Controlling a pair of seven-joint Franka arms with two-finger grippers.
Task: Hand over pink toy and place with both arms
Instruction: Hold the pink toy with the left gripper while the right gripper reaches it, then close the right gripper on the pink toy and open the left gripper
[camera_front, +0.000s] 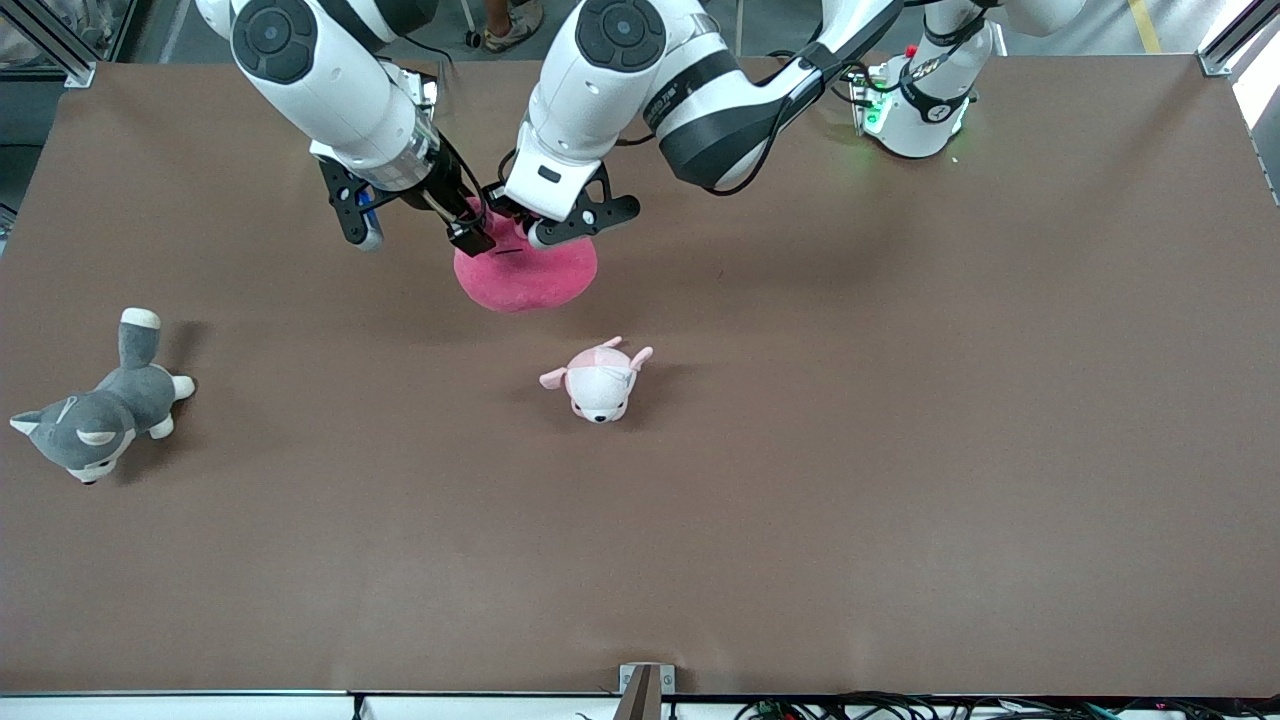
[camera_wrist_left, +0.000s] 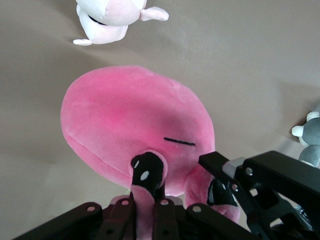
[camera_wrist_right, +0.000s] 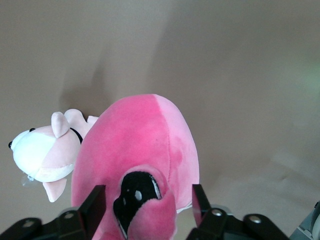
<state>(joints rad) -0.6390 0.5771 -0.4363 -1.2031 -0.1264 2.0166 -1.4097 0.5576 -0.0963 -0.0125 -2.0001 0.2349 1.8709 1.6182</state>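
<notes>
Two tools work over the middle of the brown table (camera_front: 900, 450), close together. The left tool (camera_front: 520, 225), on the arm reaching from the base at the left arm's end, is pressed together on a fold of the pink toy (camera_front: 530, 275) near one of its black eyes, as the left wrist view shows (camera_wrist_left: 145, 200). The right tool (camera_front: 415, 225) sits just beside it; its fingers (camera_wrist_right: 95, 205) are spread on either side of the toy's upper end with a gap to the plush on each side, so they straddle it without pinching.

There is one pink toy, and it hangs below both tools, held up by the left one, over the table's middle, closer to the arms' bases.

Two other plush toys lie on the table. A white puppy with pale-pink ears (camera_front: 600, 380) rests nearer to the front camera than the spot below the pink toy, close to it. A grey-and-white husky (camera_front: 100, 410) lies well apart, toward the right arm's end of the table. Neither touches the tools or the pink toy.
</notes>
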